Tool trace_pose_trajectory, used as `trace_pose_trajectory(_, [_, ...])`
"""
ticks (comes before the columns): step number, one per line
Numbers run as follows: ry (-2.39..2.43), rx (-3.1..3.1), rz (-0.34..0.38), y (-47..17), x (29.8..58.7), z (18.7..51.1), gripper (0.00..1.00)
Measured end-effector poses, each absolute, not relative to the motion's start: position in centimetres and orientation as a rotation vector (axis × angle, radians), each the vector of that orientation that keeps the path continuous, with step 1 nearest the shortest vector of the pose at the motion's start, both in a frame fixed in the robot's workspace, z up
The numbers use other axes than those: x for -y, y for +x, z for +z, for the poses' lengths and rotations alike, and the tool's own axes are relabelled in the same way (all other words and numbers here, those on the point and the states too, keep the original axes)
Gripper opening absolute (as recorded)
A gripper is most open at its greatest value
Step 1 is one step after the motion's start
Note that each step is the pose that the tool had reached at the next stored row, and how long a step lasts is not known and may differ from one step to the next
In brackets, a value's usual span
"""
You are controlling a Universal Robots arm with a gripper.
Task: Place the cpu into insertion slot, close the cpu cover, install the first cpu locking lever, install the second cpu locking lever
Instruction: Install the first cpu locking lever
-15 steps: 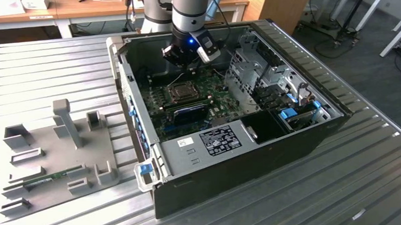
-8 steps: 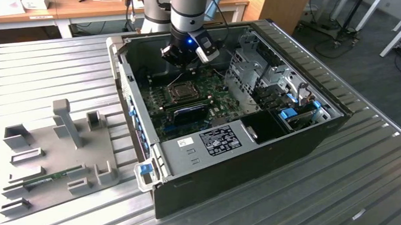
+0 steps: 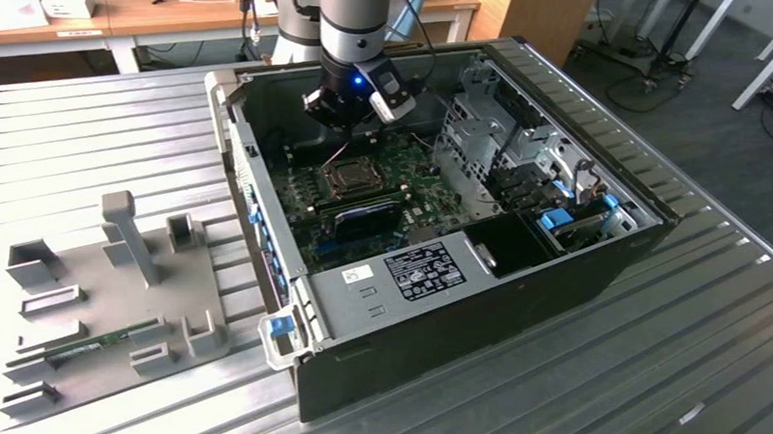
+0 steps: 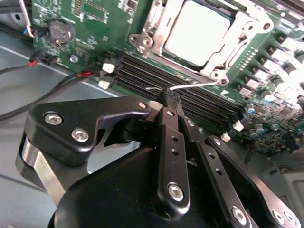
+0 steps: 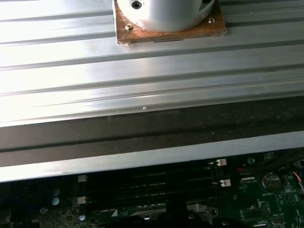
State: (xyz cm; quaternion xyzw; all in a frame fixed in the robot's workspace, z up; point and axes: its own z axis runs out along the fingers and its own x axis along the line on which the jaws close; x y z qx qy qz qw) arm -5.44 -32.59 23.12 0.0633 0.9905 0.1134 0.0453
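Note:
In the exterior view my gripper [image 3: 351, 114] reaches down into the open computer case, just behind the insertion slot [image 3: 353, 177] on the green motherboard [image 3: 420, 184]. In the second wrist view the cpu [image 4: 197, 31] lies flat in the socket, pale metal top up. The silver cpu cover [image 4: 159, 21] lies down around it. A thin silver locking lever [image 4: 194, 85] runs across the black memory slots. The black fingers [image 4: 167, 142] are together, and my gripper [image 4: 168, 97] tip sits right at that wire. Whether the wire is pinched or only touched I cannot tell.
Black memory slots [image 4: 142, 76], a coin battery [image 4: 61, 31] and red-black cables [image 4: 52, 88] lie close around the fingers. Drive cages [image 3: 493, 134] and the case walls [image 3: 241, 164] hem in the board. A grey fixture plate [image 3: 114, 275] lies on the ribbed table at the exterior view's left.

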Motion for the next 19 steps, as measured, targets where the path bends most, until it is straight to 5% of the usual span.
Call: trace_pose_trajectory(19, [0.193,-3.023,0.347,-6.46,32.59,22.16,0.10])
